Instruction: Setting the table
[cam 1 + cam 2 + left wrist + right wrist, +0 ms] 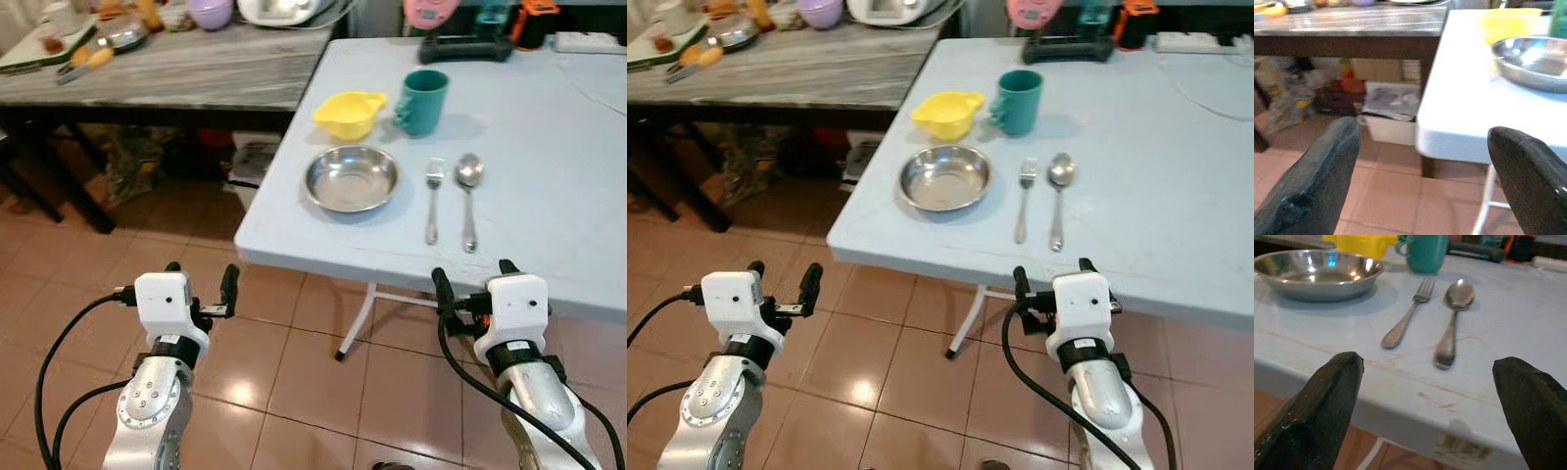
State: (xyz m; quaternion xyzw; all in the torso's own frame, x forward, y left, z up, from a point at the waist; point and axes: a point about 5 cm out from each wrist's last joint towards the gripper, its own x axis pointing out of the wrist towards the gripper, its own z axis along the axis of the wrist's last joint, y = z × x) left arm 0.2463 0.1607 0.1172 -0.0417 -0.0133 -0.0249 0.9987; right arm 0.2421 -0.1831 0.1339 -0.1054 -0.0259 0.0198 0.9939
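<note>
While both grippers hang wide apart and empty before the counter (549,186) edge, the fork (433,199) lies lengthwise just beyond the right gripper (474,278), nearer it than the left gripper (201,277).

A steel bowl (944,178), fork (1024,199) and spoon (1058,197) are laid side by side on the pale blue table (1176,176). Behind them a yellow bowl (946,114) and teal mug (1018,102) are set. Both grippers, left gripper (782,284) and right gripper (1050,280), are held spread before the edge.
</note>
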